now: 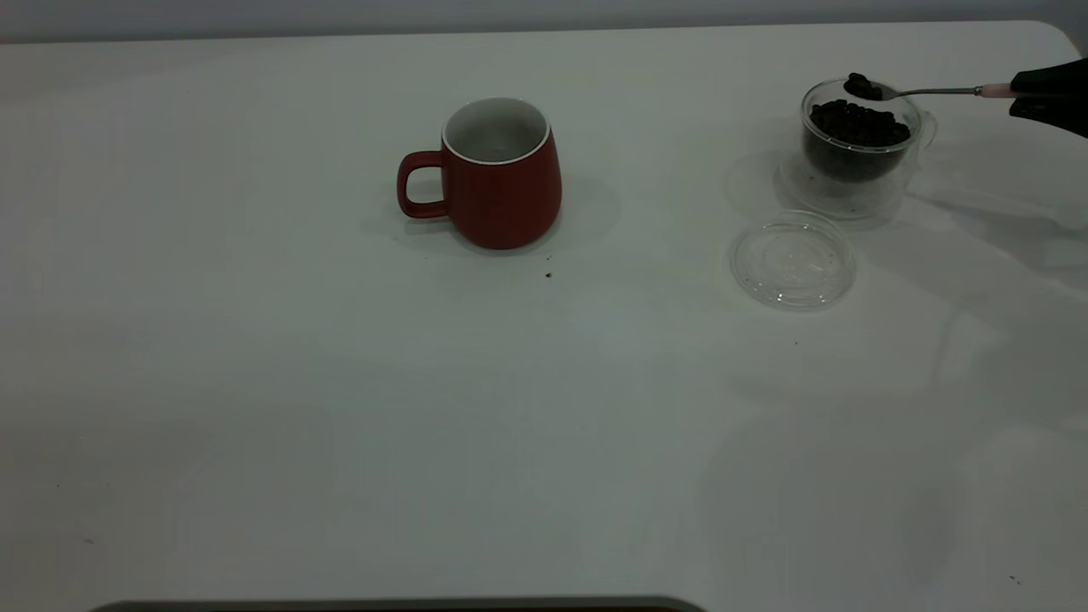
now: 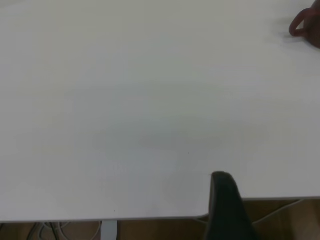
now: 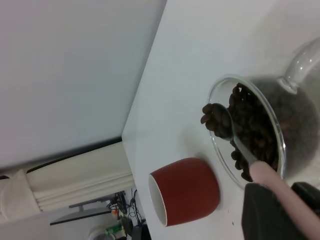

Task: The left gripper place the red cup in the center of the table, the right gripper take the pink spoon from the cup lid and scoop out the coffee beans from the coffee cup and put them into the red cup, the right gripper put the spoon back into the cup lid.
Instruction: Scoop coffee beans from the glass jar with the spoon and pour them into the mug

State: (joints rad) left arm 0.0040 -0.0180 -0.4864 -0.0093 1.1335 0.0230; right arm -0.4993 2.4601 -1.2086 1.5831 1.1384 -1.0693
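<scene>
Right pincer (image 1: pixel 1020 95) gripping pink spoon (image 1: pixel 931 90)

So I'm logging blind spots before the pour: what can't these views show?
- Right pincer: cut off by the exterior frame's edge.
- Left pincer: the left wrist view shows one dark finger only.
- Red cup: its bottom is hidden behind its own wall.
- Cup lid: absent from both wrist views.

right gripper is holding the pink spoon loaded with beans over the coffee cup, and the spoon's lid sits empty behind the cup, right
Not quite. The exterior view shows the cup lid lying empty in front of the coffee cup, not behind it. The right gripper does hold the pink spoon with coffee beans over that cup.
</scene>
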